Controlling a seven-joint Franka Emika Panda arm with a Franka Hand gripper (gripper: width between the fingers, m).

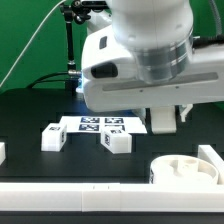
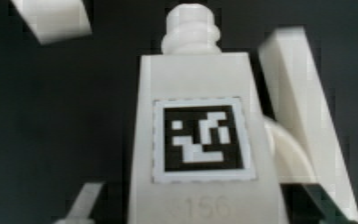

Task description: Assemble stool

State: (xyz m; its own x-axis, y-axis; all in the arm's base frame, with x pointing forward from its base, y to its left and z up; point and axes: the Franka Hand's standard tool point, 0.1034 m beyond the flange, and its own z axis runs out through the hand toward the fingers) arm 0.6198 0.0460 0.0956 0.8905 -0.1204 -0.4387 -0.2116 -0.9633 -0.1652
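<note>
My gripper (image 1: 165,112) hangs under the big white hand and is shut on a white stool leg (image 1: 165,122), held just above the black table. In the wrist view the leg (image 2: 202,120) fills the middle, its square tag facing the camera and its ribbed tip pointing away. One finger (image 2: 87,200) shows on each side of it. Two more legs (image 1: 53,136) (image 1: 117,142) lie on the table in front of the marker board (image 1: 100,123). The round rimmed seat (image 1: 185,170) sits at the front, on the exterior view's right.
A long white rail (image 1: 80,190) runs along the table's front edge. A white block (image 1: 210,155) stands next to the seat. In the wrist view a long white piece (image 2: 297,90) lies beside the held leg and another white part (image 2: 51,20) lies farther off.
</note>
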